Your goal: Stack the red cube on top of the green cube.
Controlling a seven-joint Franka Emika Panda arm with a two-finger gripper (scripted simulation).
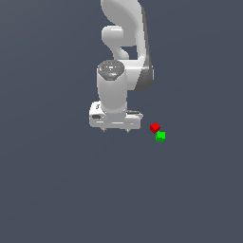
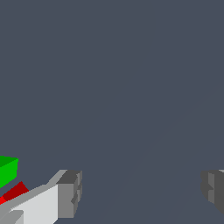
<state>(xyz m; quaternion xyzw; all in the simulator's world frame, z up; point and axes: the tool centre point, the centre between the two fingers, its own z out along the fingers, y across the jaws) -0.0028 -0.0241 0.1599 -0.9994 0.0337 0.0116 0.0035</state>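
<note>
Fingers spread wide and holding nothing, the gripper (image 1: 116, 129) hangs off to the exterior view's left of both cubes, not yet lined up. Near the grey surface's middle, the red cube (image 1: 154, 127) sits touching the green cube (image 1: 161, 136), unstacked.

Plain dark grey-blue floor (image 1: 57, 190) — flat, uniform, unmarked

Flat, even simulator light renders both views sharp and free of blur, glare or edge distortion, with soft shading on the white arm (image 1: 118, 71) and a uniformly dim slate-grey bench (image 1: 57, 190) showing no cast shadows.
</note>
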